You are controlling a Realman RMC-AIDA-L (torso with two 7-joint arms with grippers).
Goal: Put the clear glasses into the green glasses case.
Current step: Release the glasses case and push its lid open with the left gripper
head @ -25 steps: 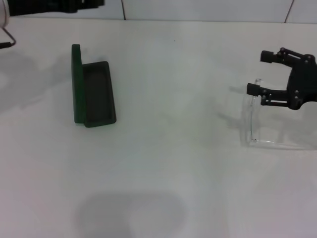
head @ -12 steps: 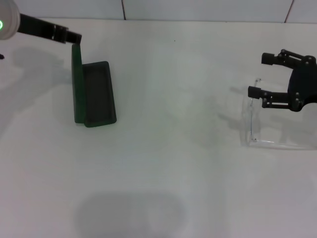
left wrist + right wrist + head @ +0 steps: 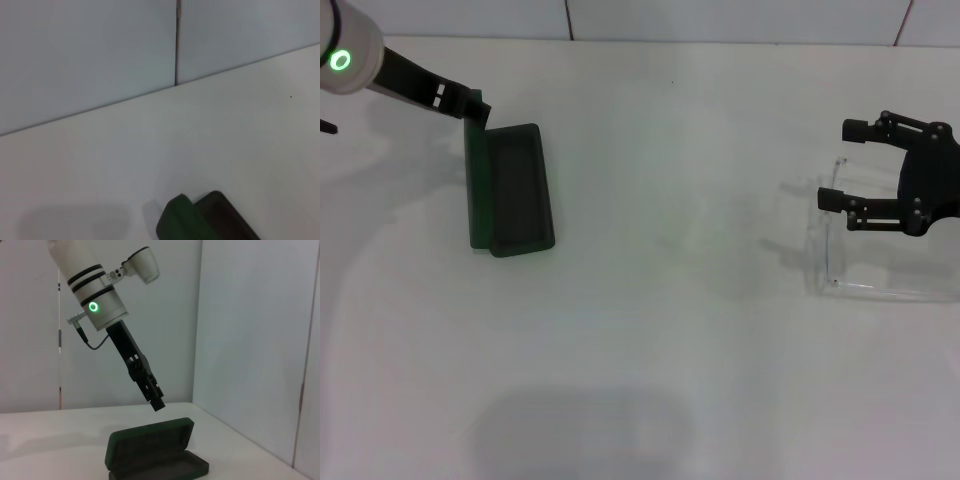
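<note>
Overhead head view (wrists low, sideways)

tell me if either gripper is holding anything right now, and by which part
Nothing is held. The right gripper is open above the clear glasses; the left gripper hangs above the green glasses case.

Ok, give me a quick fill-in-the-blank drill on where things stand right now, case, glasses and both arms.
1. The green glasses case lies with its lid ____.
2. The clear glasses lie on the table's ____ side in the head view, outside the case.
3. The right pincer, fingers spread, is by the ____.
4. The left pincer is above the far end of the ____.

Missing words: open; right; glasses; case
</note>
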